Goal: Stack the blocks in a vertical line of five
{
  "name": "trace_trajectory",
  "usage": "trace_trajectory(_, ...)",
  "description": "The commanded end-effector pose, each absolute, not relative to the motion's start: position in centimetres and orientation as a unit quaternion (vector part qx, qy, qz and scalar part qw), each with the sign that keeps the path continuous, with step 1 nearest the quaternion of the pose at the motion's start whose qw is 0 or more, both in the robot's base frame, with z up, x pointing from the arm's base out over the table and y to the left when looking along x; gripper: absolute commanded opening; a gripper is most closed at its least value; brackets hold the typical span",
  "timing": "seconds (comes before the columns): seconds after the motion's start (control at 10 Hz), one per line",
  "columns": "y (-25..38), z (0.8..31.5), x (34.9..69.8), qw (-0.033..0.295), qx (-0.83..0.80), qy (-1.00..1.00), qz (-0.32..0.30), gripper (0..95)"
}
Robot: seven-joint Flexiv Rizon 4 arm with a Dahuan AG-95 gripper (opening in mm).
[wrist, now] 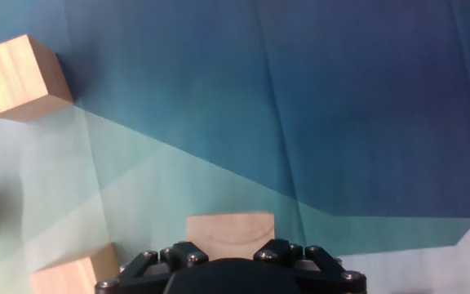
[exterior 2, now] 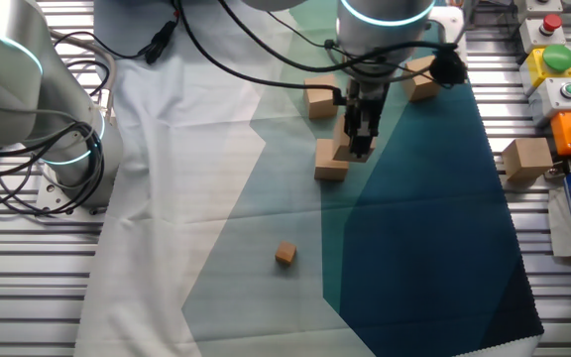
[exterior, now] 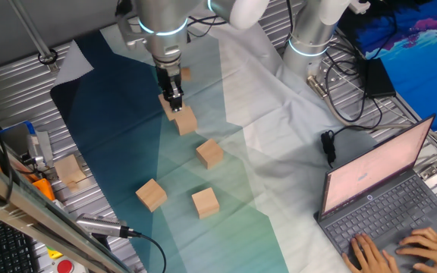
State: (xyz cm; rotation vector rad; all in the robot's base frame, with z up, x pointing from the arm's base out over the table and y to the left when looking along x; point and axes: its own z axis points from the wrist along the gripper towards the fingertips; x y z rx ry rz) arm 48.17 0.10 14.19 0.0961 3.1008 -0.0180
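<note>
The gripper (exterior: pixel 174 101) hangs straight down over the blue-green cloth (exterior: pixel 105 98), toward the cloth's far edge in one fixed view, with its fingers holding 1 of the 5 blocks (exterior: pixel 170 108) up in the air. In the hand view that block (wrist: pixel 230 233) sits between the finger bases, its top face towards the camera. The fingertips are hidden, but the pincer is clamped on the block. A 2nd block (exterior: pixel 185 121) lies on the cloth, lower than the first. The 3rd block (exterior: pixel 210 153) lies near the middle of the cloth. The 4th block (exterior: pixel 151 194) and the 5th block (exterior: pixel 205 202) lie near each other but apart, toward the near edge. All 3 rest singly on the cloth. A much smaller cube (exterior 2: pixel 285 255) lies alone on the pale part of the cloth. A paler cube (exterior 2: pixel 528 159) stands off the cloth on the metal table (exterior 2: pixel 553 297).
</note>
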Motion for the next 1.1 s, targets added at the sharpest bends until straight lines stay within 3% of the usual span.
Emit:
trace_trajectory(0.1,0.07,14.35,47.92,0.016,0.013,1.000,-0.006,0.0)
trace_trajectory(1.1,0.05,14.14,47.91,-0.012,0.000,1.000,-0.010,0.0)
